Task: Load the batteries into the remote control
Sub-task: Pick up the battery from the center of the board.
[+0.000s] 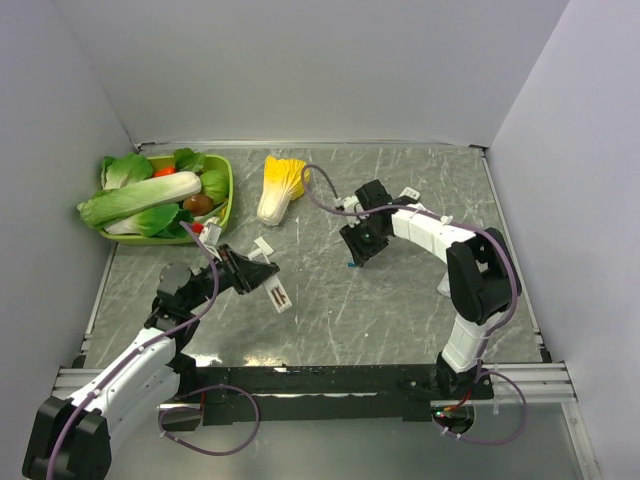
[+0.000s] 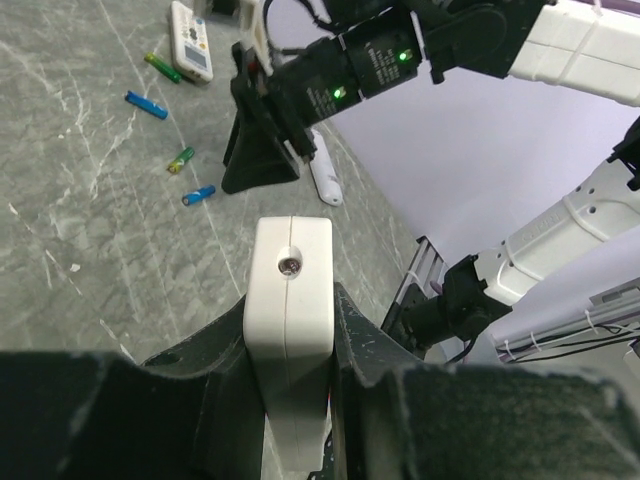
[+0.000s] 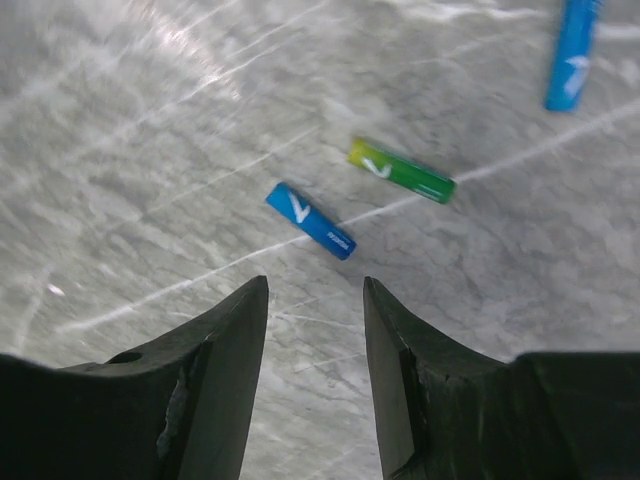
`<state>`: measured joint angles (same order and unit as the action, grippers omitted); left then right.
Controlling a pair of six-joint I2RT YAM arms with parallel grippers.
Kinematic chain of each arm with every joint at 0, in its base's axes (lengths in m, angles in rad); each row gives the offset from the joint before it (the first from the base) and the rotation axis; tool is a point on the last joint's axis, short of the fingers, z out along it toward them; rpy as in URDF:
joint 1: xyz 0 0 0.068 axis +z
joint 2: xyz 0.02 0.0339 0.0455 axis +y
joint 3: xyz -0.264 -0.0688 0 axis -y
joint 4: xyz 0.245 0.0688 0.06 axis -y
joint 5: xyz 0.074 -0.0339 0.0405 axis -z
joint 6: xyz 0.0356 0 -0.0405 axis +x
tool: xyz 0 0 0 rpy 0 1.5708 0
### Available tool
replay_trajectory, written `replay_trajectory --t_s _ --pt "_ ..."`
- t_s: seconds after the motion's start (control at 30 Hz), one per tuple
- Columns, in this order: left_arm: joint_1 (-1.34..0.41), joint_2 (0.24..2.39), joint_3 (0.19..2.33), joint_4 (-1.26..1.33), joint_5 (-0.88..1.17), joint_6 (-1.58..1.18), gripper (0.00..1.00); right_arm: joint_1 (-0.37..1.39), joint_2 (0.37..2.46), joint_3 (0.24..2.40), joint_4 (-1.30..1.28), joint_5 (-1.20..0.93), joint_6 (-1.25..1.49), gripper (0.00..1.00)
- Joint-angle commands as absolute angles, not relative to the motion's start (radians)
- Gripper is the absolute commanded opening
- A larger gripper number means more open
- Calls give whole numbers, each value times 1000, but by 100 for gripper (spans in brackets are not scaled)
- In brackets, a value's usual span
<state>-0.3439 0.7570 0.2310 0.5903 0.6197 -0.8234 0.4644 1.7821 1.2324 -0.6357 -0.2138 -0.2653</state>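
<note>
The grey marble-patterned table (image 1: 400, 310), smooth and veined with pale streaks, carries everything. At its far left corner stands a lime-green plastic basket (image 1: 229, 190) heaped with leafy toy vegetables, and a yellow-and-white toy cabbage (image 1: 278, 188) lies just beside it. The left gripper (image 1: 256, 274) is clenched on the remote control (image 2: 290, 290), a slim white plastic slab with rounded edges. Its end, with a small recessed screw, juts out between the black fingers. A second white remote (image 2: 190, 40) with a coloured face lies flat farther off. A white oblong piece (image 2: 325, 178) lies near the right arm's black fingers. The right gripper (image 3: 315, 290) hangs low over the table with its jaws parted and nothing between them. Its fingers (image 3: 225, 340) are matte black and wedge-shaped. The batteries are all loose on the marble, small glossy cylinders with white printing. A blue battery (image 3: 311, 220) lies slantwise just ahead of the gap between the jaws, apart from both tips. A green battery (image 3: 400, 170) with a yellowish end lies near it, farther out and to one side. Another blue one (image 3: 572, 55) lies well beyond, at the edge of the wrist view.
</note>
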Motion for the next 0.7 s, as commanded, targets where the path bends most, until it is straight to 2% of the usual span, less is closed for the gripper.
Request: replay_trajectory --t_s 0.0,0.13,0.27,0.4,0.67 --pt "-345 752 278 581 598 -801 2 440 1701 1246 -589 -154 55 52" --pt "-345 761 267 592 583 -815 2 440 1683 1204 -552 -121 316 53" --pt "-345 756 267 583 587 -811 2 440 1718 1222 -531 -108 203 53" --pt "-347 736 276 522 583 -793 2 420 1766 1318 -665 -54 175 51" --pt "-347 742 282 526 568 -793 2 422 1695 1149 -591 -31 559 52"
